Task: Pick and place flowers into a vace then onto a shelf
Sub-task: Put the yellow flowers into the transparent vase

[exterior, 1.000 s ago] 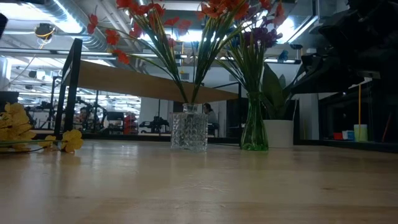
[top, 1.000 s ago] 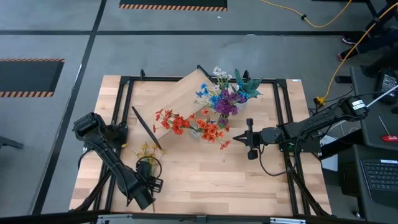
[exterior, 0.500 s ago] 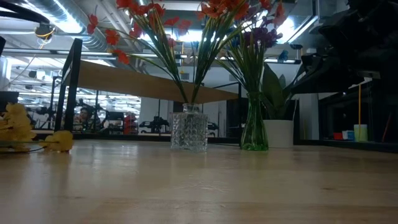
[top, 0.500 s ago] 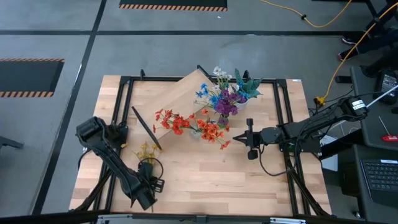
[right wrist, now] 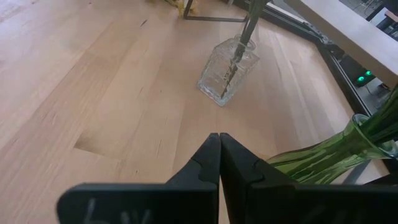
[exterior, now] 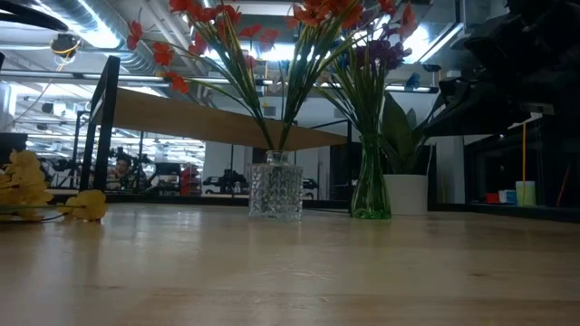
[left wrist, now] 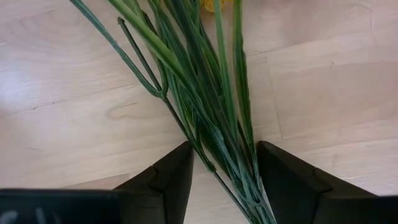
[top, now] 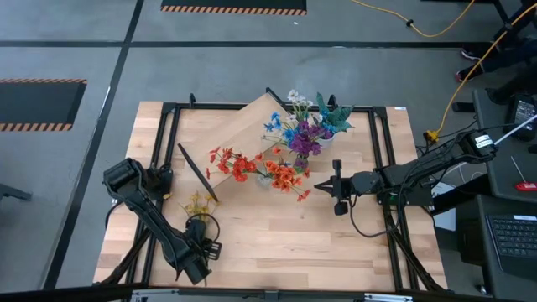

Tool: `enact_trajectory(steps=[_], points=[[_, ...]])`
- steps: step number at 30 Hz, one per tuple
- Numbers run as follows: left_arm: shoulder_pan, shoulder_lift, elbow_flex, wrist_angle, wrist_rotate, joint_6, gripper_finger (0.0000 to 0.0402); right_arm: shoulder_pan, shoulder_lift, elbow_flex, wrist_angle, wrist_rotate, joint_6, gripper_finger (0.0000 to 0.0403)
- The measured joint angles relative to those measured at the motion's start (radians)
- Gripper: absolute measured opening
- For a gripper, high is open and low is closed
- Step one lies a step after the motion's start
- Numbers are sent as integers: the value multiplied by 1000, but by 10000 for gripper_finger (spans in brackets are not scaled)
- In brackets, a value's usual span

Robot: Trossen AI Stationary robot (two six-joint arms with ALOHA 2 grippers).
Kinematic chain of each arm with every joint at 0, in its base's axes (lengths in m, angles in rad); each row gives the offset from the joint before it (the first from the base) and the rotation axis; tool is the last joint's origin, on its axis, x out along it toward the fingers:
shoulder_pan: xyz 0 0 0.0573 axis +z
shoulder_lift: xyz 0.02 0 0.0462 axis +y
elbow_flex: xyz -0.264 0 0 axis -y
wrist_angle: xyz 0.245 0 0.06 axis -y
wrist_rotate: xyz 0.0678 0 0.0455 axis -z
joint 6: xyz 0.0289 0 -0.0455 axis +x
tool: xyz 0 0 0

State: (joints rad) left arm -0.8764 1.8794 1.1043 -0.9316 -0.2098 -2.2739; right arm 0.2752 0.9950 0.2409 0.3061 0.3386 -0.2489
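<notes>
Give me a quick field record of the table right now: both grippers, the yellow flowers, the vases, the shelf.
left gripper: open, fingers either side of the yellow flowers' stems, near table edge
yellow flowers: lying on the tabletop, not in a vase
right gripper: shut, empty, waiting near the vases
clear crystal vase: upright, holds red-orange flowers
green glass vase: upright, holds purple and blue flowers
shelf: no vase on it

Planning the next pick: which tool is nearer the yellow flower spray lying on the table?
Left. The left tool straddles the yellow flower spray's green stems; the right tool sits across the table, beside the vases.
</notes>
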Motion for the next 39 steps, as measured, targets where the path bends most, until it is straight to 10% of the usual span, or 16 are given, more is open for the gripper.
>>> enact_trajectory(steps=[29, 39], points=[[1, 3, -4, -11, -65, 1, 171, 0, 0, 0, 0, 0, -6, 7], [2, 3, -5, 30, -71, 36, 65, 0, 0, 0, 2, 0, -7, 7]])
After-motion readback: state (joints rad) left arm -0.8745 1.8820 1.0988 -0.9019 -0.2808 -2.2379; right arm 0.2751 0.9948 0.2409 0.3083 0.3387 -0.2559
